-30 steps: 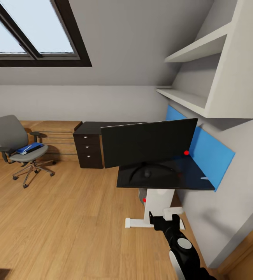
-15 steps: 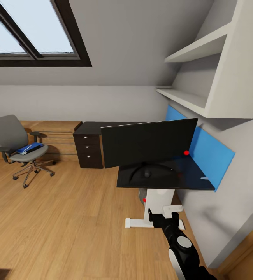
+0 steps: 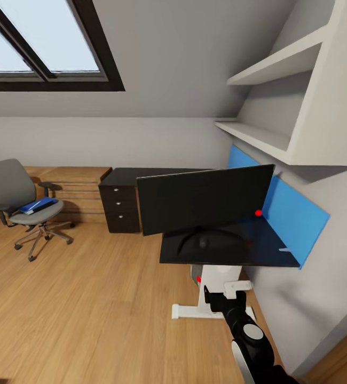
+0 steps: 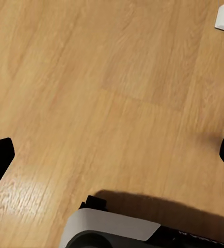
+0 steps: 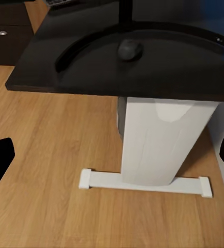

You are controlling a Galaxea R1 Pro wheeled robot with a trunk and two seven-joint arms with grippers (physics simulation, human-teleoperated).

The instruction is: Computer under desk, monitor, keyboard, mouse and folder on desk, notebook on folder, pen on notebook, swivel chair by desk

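- Head view: monitor (image 3: 205,200) stands on the desk (image 3: 269,250), its curved foot taking up most of the desktop, with the mouse (image 3: 203,243) inside the curve of the foot. The computer (image 3: 196,274) shows as a grey sliver with a red light under the desktop beside the white leg. The chair (image 3: 18,200) is well apart by the oak drawers, with the folder (image 3: 34,205) on its seat. The right gripper (image 3: 222,297) hangs low before the desk foot, holding nothing.
- Left wrist view: the left gripper (image 4: 112,155) points at bare floor (image 4: 91,77), its dark tips wide apart, nothing between them.
- Right wrist view: the tips are spread wide and empty, aimed at the desk leg (image 5: 163,144); the keyboard (image 5: 63,2) seems to lie at the desktop's far edge, likely awaiting placement.
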